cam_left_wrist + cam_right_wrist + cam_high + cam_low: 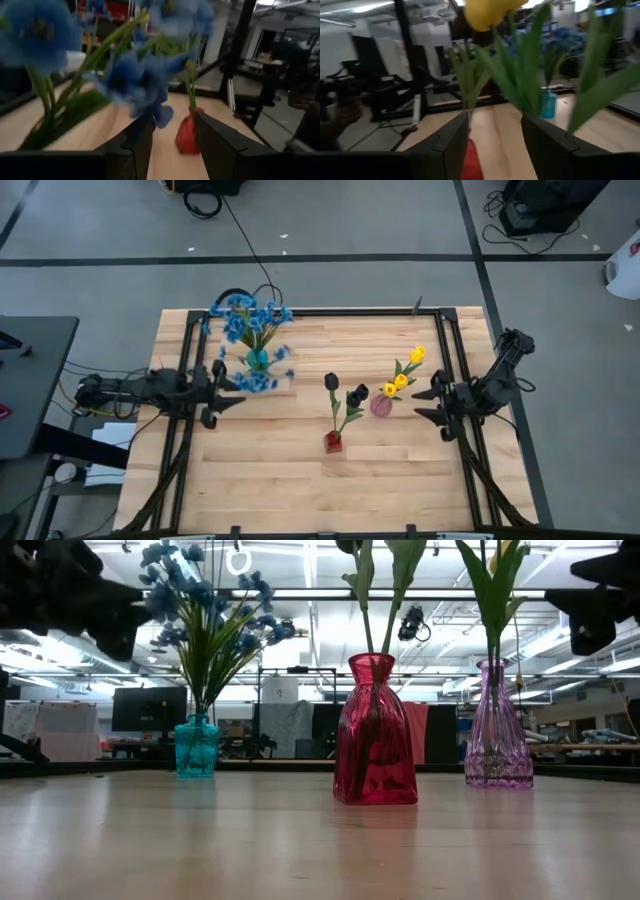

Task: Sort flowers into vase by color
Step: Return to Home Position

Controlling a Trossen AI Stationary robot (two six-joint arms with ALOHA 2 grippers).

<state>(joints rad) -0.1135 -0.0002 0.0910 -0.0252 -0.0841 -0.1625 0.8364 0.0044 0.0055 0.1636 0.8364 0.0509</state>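
Returning to the rest pose is the step I judge in hand: every flower in view stands in a vase, and none lies loose on the surface (260, 480).

Items, clock read from the red vase in the high view, 12 at the far edge:
- Red vase (333, 442), near the middle; holds the black tulips (343, 388).
- Pink vase (381, 406), at 2 o'clock, near; holds the yellow tulips (402, 377).
- Blue vase (257, 360), at 10 o'clock, well apart; holds the blue flowers (250, 320).
- My left hand (228, 392), at 9 o'clock, just beside the blue blossoms; fingers spread, pinching nothing.
- My right hand (428, 403), at 3 o'clock, near the pink vase; fingers spread, pinching nothing.

Next move, as I judge it: draw each arm straight back toward its own side and keep the fingers apart. The left must clear the drooping blue blossoms and the right the tulip leaves, or a stem may be dragged and a vase tipped.

Hard to make out:
- Low view: the tulip heads are cut off at the upper edge, and both hands show only as dark shapes in the upper corners.
- Left wrist view: blossoms fill it, blurred; only the red vase shows beyond.
- Right wrist view: the pink vase is hidden.
- The count of blue stems cannot be told.
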